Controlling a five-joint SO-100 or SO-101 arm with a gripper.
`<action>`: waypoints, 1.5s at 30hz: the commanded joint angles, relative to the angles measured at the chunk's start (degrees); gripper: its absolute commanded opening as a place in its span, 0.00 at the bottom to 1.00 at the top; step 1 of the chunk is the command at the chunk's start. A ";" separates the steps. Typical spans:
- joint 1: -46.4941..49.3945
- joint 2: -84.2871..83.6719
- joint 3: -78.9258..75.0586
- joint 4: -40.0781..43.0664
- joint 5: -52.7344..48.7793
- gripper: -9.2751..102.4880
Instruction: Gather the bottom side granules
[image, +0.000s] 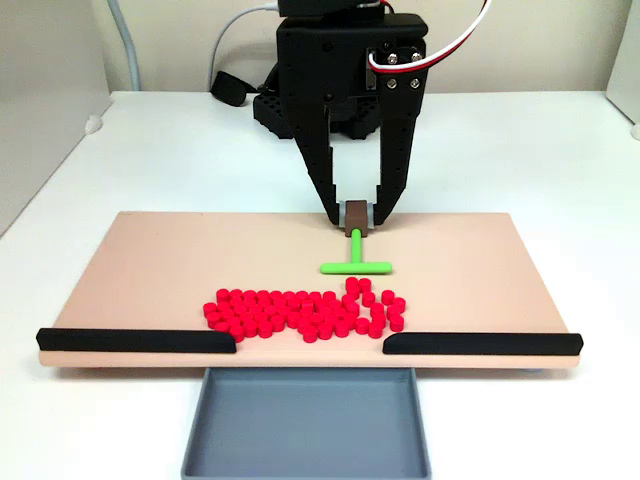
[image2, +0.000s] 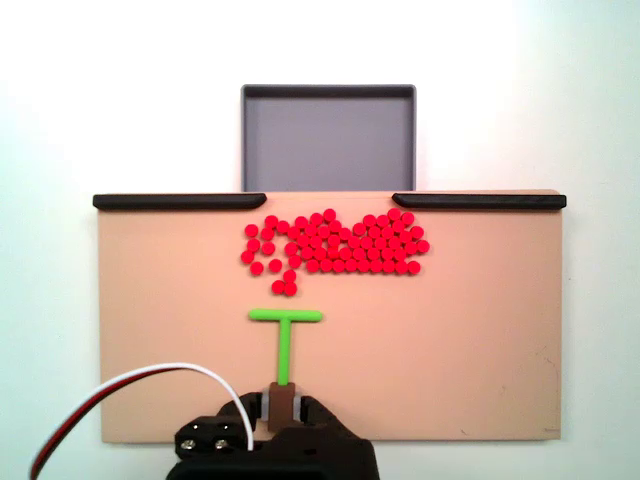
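Dozens of tiny red granules (image: 305, 312) (image2: 335, 243) lie in a dense patch on the tan board (image: 150, 260) (image2: 470, 330), close to the edge with the two black bars. A green T-shaped tool (image: 355, 263) (image2: 285, 335) stands just short of them, its crossbar facing the patch and a gap between. My black gripper (image: 356, 215) (image2: 283, 407) is shut on the brown block at the end of the tool's stem, at the board's opposite edge.
Two black bars (image: 135, 340) (image: 482, 344) (image2: 180, 201) (image2: 480, 201) line the board's edge with a gap between them. A grey tray (image: 305, 425) (image2: 328, 135) sits just beyond that gap. White tabletop surrounds the board.
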 joint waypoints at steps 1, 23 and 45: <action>-0.44 -1.67 -0.26 -1.23 -0.18 0.08; -0.44 -10.02 -6.24 -3.08 0.44 0.08; -0.70 -5.19 -6.68 -2.20 3.08 0.08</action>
